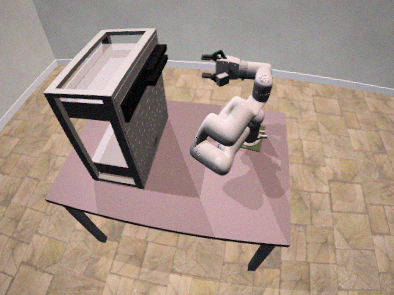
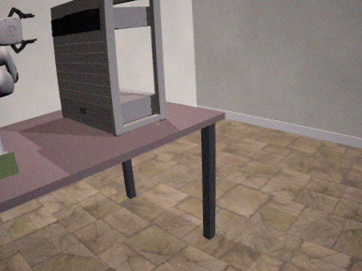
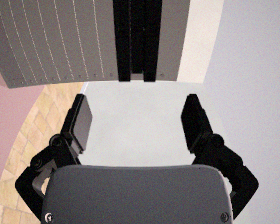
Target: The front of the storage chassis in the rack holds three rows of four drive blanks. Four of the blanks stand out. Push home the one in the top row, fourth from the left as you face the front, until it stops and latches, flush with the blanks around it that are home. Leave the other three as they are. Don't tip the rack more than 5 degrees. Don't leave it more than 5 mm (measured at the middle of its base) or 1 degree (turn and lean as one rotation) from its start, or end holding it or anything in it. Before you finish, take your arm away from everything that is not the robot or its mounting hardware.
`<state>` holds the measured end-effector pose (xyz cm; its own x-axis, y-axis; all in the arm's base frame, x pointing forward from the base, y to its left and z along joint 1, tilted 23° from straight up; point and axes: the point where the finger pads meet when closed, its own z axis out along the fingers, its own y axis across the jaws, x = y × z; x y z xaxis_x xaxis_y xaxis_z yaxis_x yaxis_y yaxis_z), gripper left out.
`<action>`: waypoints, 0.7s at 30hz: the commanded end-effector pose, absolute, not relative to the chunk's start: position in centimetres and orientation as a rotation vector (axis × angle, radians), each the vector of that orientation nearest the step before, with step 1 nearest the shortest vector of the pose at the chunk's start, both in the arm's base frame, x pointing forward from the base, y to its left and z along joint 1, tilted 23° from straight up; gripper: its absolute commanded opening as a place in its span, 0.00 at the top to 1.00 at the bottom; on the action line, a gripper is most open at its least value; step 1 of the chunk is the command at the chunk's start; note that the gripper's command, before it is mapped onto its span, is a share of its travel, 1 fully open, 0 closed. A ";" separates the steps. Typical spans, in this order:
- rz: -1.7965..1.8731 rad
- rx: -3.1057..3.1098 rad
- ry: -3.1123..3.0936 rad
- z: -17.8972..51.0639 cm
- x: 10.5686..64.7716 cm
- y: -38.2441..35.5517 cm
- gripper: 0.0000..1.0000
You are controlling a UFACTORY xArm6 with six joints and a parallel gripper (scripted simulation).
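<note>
The grey rack [image 1: 129,85] [image 2: 112,68] stands on the table's left side. The black storage chassis [image 1: 150,71] [image 2: 75,22] [image 3: 138,22] sits at the top of its front, above a perforated panel [image 1: 150,124] [image 2: 84,73] [image 3: 56,28]. Some dark blanks [image 1: 160,54] stand out from the chassis front; the single rows and columns are too small to tell apart. My gripper [image 1: 205,66] [image 2: 31,28] [image 3: 136,104] is open and empty. It hangs level with the chassis, facing its front, a clear gap away from it.
The rack stands on a mauve table [image 1: 240,219] [image 2: 184,114]. The arm's base sits on a green pad [image 1: 255,148] [image 2: 6,164] at the table's right side. Walls stand behind the rack and the arm.
</note>
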<state>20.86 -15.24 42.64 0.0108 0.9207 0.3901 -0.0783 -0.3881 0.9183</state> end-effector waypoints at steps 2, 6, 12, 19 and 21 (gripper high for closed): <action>1.508 1.448 0.916 42.7 22.3 -15.7 0.00; 1.508 1.448 0.916 42.7 23.3 -16.0 0.00; 1.508 1.448 0.916 42.6 25.2 -16.4 0.00; 1.508 1.448 0.916 42.6 27.1 -16.9 0.00; 1.508 1.448 0.916 42.6 27.9 -17.1 0.00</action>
<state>23.71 -15.50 42.39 0.0008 0.9208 0.3900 -0.0705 -0.3889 0.9186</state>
